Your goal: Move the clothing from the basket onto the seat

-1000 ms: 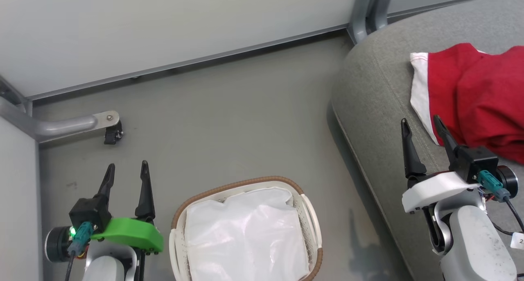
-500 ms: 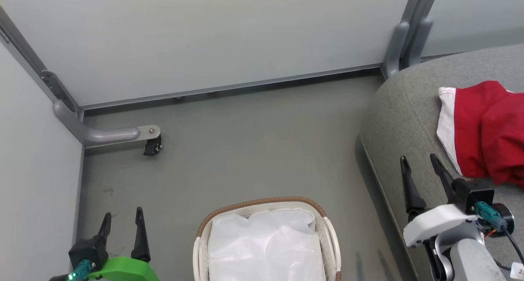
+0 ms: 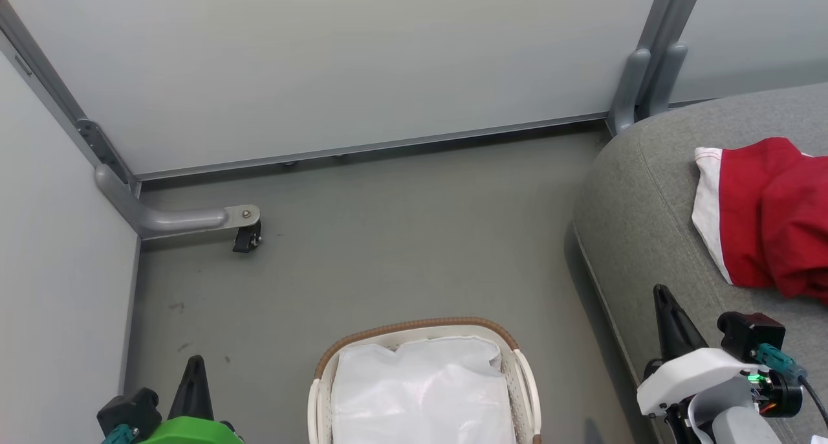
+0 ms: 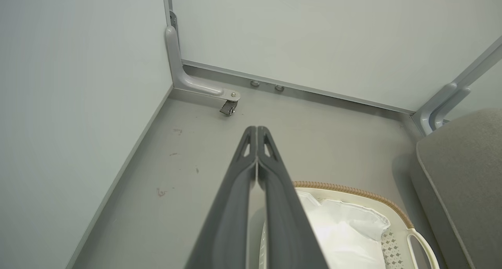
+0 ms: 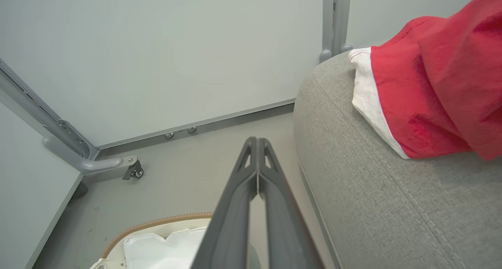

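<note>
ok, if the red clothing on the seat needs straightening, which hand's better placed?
Right. The right hand is shut over the seat edge, just short of the clothing. The left hand is shut over the floor, left of the basket, which holds just a white liner.

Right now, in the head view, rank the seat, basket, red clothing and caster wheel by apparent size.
1. seat
2. basket
3. clothing
4. caster wheel
The frame edge crops the first three, so basket over clothing holds only for their visible parts.
</note>
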